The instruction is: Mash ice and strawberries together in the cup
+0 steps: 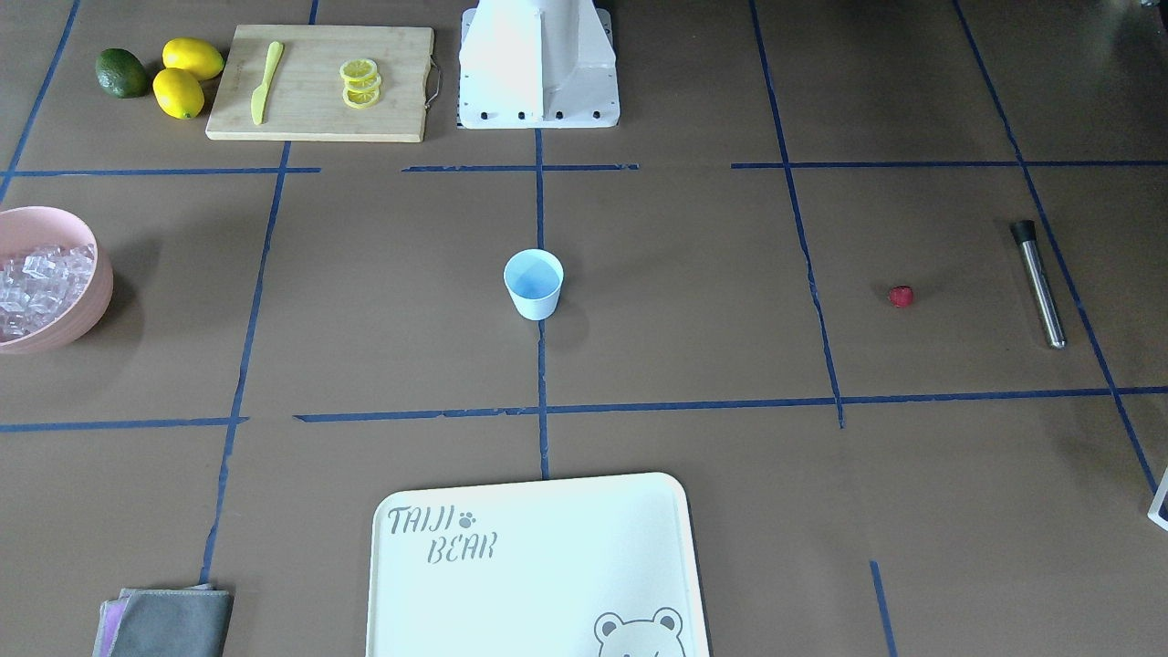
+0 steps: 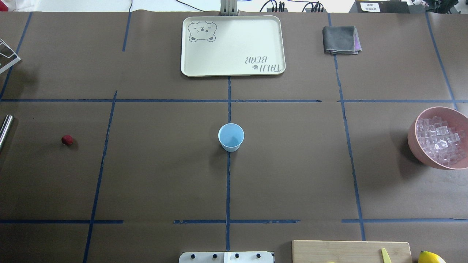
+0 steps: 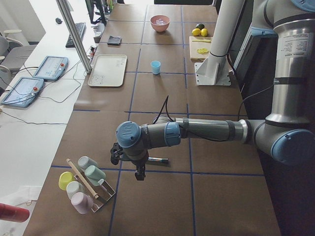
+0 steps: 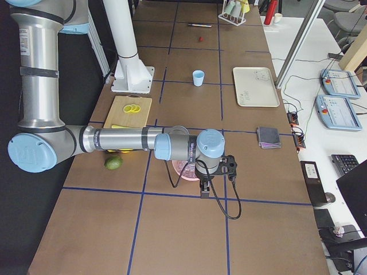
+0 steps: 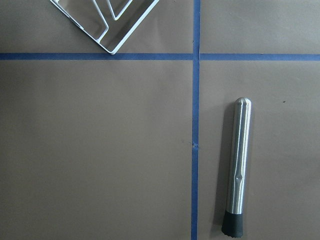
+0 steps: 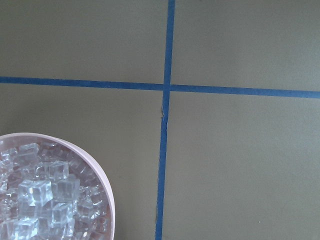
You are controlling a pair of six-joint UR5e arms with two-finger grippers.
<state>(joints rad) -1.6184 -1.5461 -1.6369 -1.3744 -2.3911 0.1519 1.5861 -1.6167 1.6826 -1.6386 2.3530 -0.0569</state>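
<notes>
While the cup (image 2: 230, 137) is standing empty at mid-table, the ice (image 2: 440, 140) is lying in the pink bowl (image 2: 411, 141) just beside the right gripper (image 4: 203, 192), the strawberry (image 2: 67, 140) nearer the left gripper (image 3: 140, 174); I cannot tell either's opening

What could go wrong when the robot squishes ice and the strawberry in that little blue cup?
The cup is small and nothing holds it, so pressing might tip it. The strawberry is tiny and round; it could roll away. The ice cubes look slippery and may drop between the pink bowl and cup.
</notes>
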